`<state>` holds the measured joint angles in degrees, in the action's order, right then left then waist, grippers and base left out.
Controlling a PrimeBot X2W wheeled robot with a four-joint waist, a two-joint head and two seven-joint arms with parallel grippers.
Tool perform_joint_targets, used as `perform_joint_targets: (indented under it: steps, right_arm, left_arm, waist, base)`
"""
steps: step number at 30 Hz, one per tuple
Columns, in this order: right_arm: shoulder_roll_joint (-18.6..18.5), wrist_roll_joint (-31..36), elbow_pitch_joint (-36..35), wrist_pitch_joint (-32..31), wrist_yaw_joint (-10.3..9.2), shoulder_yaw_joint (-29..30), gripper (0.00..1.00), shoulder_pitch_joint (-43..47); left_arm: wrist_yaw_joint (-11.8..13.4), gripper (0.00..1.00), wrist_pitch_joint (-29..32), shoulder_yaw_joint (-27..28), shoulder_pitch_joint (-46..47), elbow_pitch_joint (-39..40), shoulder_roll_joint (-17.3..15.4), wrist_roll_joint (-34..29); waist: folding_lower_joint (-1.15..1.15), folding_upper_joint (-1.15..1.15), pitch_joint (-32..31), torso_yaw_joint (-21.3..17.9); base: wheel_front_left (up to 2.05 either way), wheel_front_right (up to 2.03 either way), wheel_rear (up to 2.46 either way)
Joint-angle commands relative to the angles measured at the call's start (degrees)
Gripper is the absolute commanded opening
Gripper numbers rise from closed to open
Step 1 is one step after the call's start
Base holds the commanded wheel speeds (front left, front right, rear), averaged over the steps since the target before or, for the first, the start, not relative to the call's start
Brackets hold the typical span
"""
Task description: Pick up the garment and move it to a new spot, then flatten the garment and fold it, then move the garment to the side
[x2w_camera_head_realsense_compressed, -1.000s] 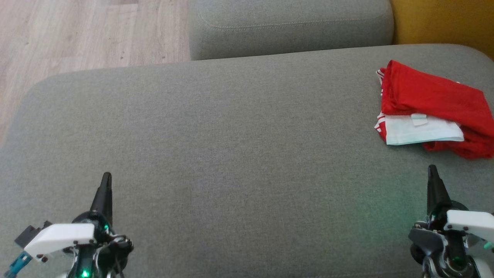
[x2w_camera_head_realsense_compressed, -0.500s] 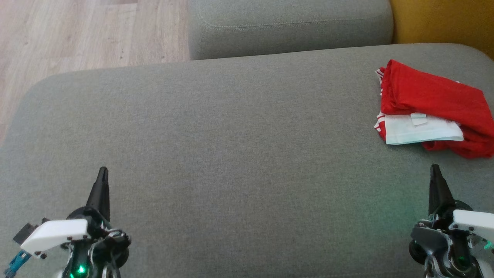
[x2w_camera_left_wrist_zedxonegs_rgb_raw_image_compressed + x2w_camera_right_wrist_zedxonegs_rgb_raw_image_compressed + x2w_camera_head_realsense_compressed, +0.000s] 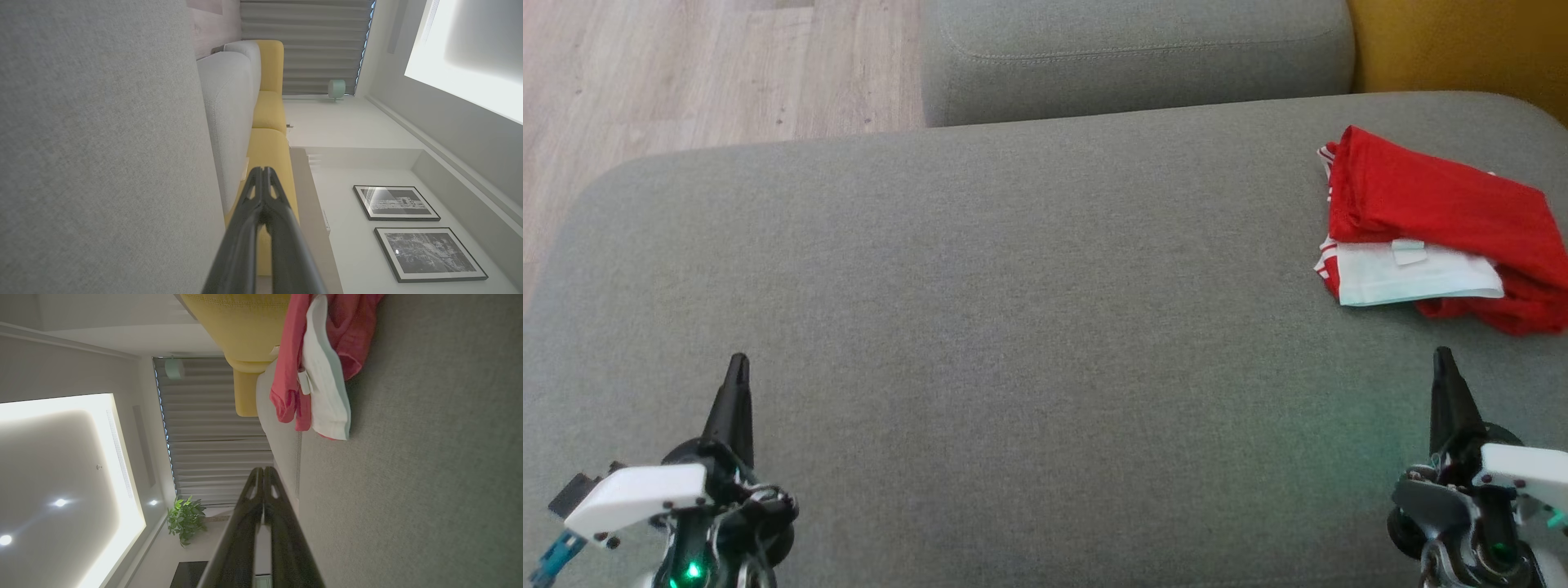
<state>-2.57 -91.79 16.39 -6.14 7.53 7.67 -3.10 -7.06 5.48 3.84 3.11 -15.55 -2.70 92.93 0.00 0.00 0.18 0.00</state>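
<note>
Folded red garment (image 3: 1437, 220) lies at the frame's right edge, with open grey cushion (image 3: 1029, 327) stretching leftward. Left gripper (image 3: 738, 361) and right gripper (image 3: 1443, 354) sit in the lower corners, both closed and empty. The left has nudged slightly leftward.

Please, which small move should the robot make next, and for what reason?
Probably both claws should stay still, as the red and white cloth garment is already folded and set to the side. Both claws are shut and hold nothing. The garment lies just ahead of the right claw on the grey fabric sofa cushion, while the left claw is far from it.
</note>
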Motion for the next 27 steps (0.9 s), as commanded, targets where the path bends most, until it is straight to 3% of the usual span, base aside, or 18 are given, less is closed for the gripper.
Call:
perform_joint_targets:
  steps: [1,27]
  right_arm:
    - [-0.31,-0.38,-2.36,-0.35,-0.04,-1.16,0.00,-3.09]
    - [-0.31,-0.38,-2.36,-0.35,-0.04,-1.16,0.00,-3.09]
  left_arm:
    - [-0.43,0.00,0.44,1.97,3.02,1.52,-0.72,-0.17]
    - [-0.43,0.00,0.62,2.20,3.04,1.52,-0.56,-0.37]
  waist:
    - [0.00,0.00,0.00,0.00]
    - [0.00,0.00,0.00,0.00]
  base:
    - [0.00,0.00,0.00]
    - [0.00,0.00,0.00]
